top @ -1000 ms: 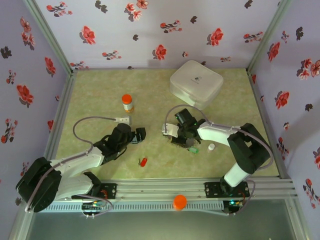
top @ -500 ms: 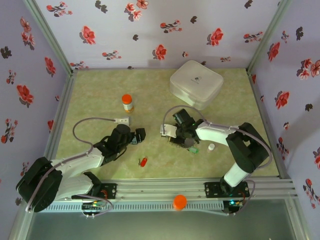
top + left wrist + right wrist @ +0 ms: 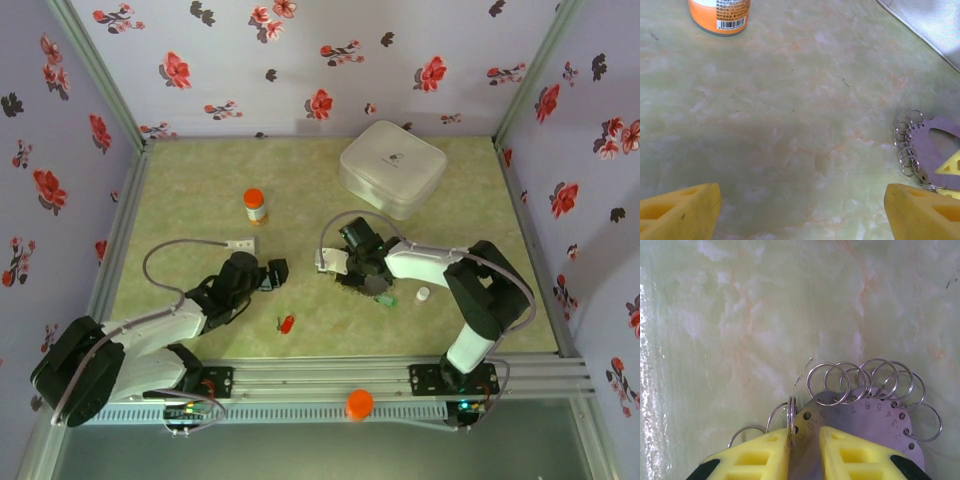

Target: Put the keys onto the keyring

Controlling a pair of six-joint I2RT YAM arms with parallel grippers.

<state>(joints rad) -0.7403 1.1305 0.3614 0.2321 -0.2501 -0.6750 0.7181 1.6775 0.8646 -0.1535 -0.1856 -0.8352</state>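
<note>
Progress: early, we are judging. We are seeing the right claw (image 3: 805,434) nearly closed over the edge of the numbered keyring disc (image 3: 865,415), with one upright split ring (image 3: 791,415) standing against its left finger. We cannot tell whether it is gripping. Left claw (image 3: 800,210) is hanging wide open and empty, the disc ahead to its right. Red key (image 3: 287,323) is lying loose between the claws, and green key (image 3: 385,299) just beside the right claw. Neither is threaded, so we are counting all keys as outstanding.

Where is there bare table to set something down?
Bare: the far-left corner behind the orange-capped bottle, and the stretch between it and the white box. Crowded: around the right gripper, keyring, green key and white cap.
</note>
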